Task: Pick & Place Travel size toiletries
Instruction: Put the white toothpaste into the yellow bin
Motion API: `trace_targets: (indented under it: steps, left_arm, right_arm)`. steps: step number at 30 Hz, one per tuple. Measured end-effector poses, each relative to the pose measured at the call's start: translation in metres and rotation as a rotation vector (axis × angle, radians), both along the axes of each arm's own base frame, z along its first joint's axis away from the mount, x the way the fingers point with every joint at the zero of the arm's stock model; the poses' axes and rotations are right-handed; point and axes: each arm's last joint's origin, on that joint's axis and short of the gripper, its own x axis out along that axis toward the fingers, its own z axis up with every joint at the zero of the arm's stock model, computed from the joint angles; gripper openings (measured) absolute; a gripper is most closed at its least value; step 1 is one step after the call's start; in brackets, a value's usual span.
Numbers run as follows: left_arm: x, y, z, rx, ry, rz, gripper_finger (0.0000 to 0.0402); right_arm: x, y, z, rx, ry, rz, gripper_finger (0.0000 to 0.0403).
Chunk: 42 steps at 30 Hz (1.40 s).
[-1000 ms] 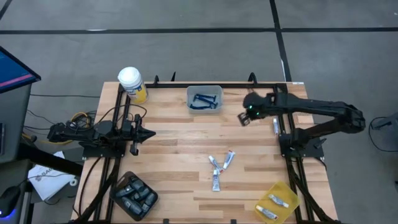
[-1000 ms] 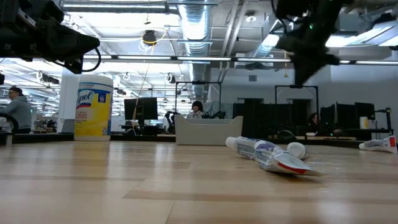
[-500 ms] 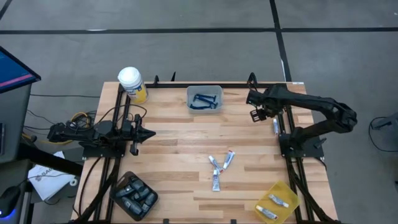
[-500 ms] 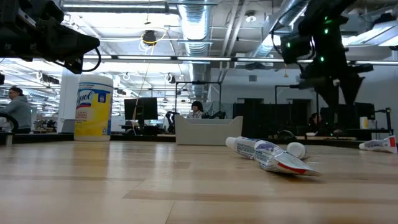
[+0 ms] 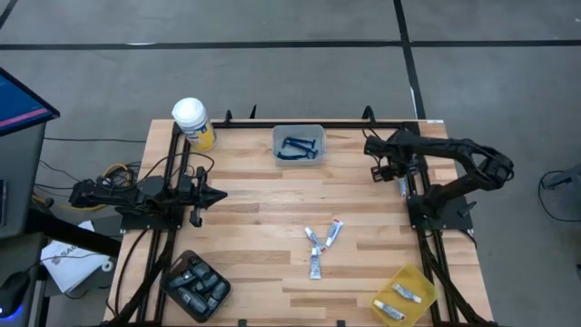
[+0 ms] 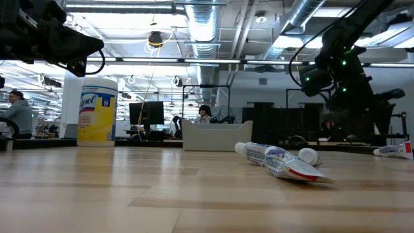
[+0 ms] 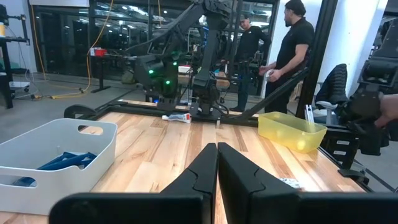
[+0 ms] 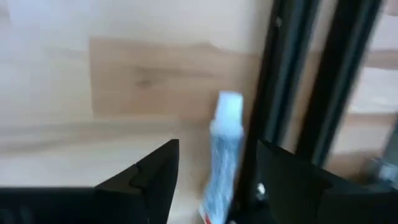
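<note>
My right gripper (image 5: 382, 170) hangs open at the table's far right, pointing down. A white tube with blue marks (image 8: 222, 152) lies flat on the wood beside the black frame rail (image 8: 283, 93), and the open fingers stand above it, one on either side. It also shows as the tube (image 5: 402, 186) in the high view. Three more tubes (image 5: 320, 245) lie mid-table. Blue razors (image 5: 298, 145) lie in a white bin (image 5: 277, 136). My left gripper (image 5: 214, 194) rests shut and level at the left.
A yellow bin (image 5: 419, 277) with tubes stands at the near right corner. A black tray of dark pods (image 5: 194, 285) stands at the near left. A yellow jar with a white lid (image 5: 193, 123) stands at the far left. People stand beyond the table.
My right gripper has swung from beside the white bin toward the table's right edge and come down over the tube by the frame rail. It has tipped to point more steeply down, and its fingers have opened.
</note>
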Motion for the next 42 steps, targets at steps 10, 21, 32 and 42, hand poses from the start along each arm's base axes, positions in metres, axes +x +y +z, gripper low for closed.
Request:
trace_targets:
  steps: [10,21,32,42]
  left_arm:
    - [0.000,0.000,0.000,0.000,0.000,0.000,0.0008]
    - [0.000,0.000,0.000,0.000,0.000,0.000,0.0008]
    - [0.000,0.000,0.000,0.000,0.000,0.000,0.0008]
    - [0.000,0.000,0.000,0.000,0.000,0.000,0.0008]
  right_arm:
    - [-0.020,-0.011,-0.012,0.029,-0.015,-0.104,0.0194]
    - [-0.025,-0.014,-0.030,0.038,-0.056,-0.116,0.0168]
    - [-0.008,-0.025,-0.034,0.101,-0.015,0.011,0.0140]
    - [0.003,-0.029,-0.044,0.159,0.022,0.065,0.0089]
